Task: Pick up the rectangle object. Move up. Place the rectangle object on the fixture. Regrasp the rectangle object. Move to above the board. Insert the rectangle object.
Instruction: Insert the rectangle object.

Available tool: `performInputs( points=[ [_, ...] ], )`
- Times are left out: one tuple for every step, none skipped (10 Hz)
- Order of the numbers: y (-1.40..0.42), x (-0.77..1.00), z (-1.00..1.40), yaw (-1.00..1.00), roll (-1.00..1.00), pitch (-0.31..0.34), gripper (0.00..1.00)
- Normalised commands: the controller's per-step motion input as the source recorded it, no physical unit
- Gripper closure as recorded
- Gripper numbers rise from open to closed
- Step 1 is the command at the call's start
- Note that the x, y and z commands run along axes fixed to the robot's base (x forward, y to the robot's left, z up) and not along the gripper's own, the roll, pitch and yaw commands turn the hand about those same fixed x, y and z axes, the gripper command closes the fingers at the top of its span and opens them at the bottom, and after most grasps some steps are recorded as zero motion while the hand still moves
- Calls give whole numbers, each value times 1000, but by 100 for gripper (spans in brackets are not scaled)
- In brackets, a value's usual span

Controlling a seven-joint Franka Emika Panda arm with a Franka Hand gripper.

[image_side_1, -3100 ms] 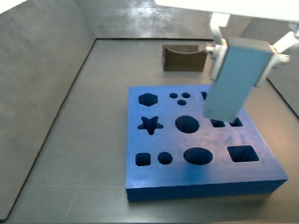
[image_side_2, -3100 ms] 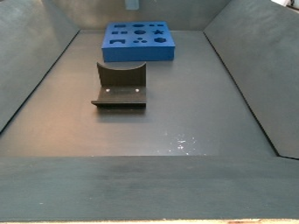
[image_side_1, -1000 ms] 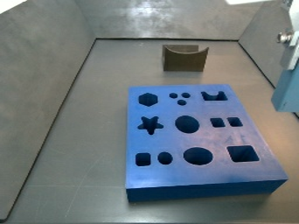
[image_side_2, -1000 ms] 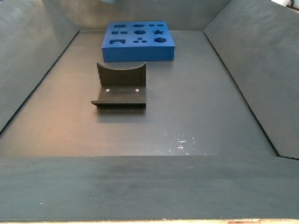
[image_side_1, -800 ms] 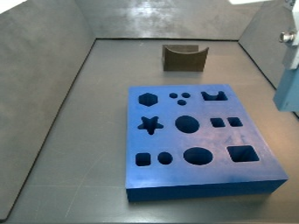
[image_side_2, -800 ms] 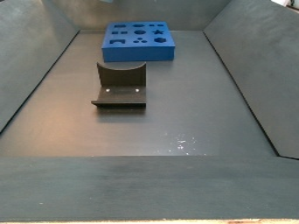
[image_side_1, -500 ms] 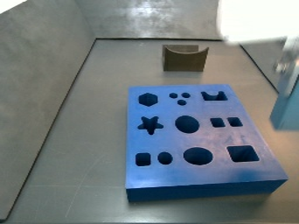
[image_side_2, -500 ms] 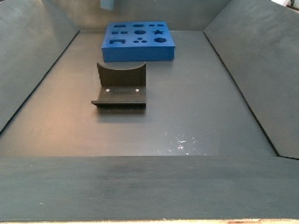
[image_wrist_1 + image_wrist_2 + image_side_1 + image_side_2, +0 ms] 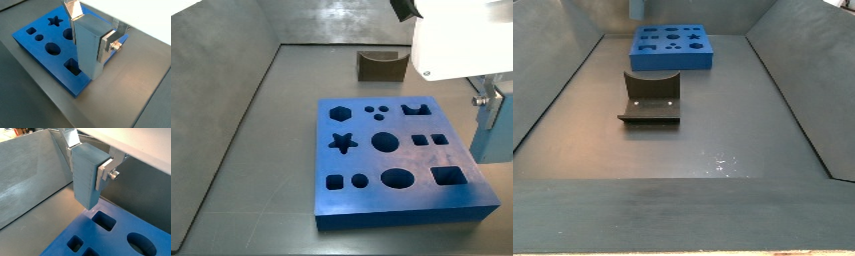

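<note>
Surface: dark grey matte floor enclosed by sloping grey walls; faint glare near the front in a side view.
Large bright blue slab board, dark cut-outs of star, hexagon, circles and squares, lying flat; also seen at the far end.
Small brown notched fixture beyond the board; nearer the camera in a side view.
Two-finger gripper, silver plates clamped on the pale blue-grey rectangular bar; bar upright, above the board's edge by the square holes.
Side view: bar cut off at right edge; arm a white blur.
</note>
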Motion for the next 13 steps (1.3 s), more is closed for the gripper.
performInputs(
  points=[
    [0, -17, -49, 63, 0, 0, 100],
    [0, -274, -260, 534, 26, -117, 100],
    [6, -189, -371, 940, -11, -120, 100],
    [0, -49, -17, 740, -137, -146, 100],
    [-29, -9, 0, 74, 0, -23, 100],
    [-20, -26, -106, 57, 0, -114, 100],
    [0, -134, -314, 160, 31, -31, 100],
    [0, -406, -560, 209, 254, 0, 100],
    [37, -654, -540, 143, 237, 0, 100],
    [-6, -11, -29, 46, 71, 51, 100],
    [-46, 0, 0, 49, 3, 0, 100],
    [-177, -206, -240, 0, 71, 0, 100],
    [-391, 0, -291, 0, 29, 0, 100]
  ],
)
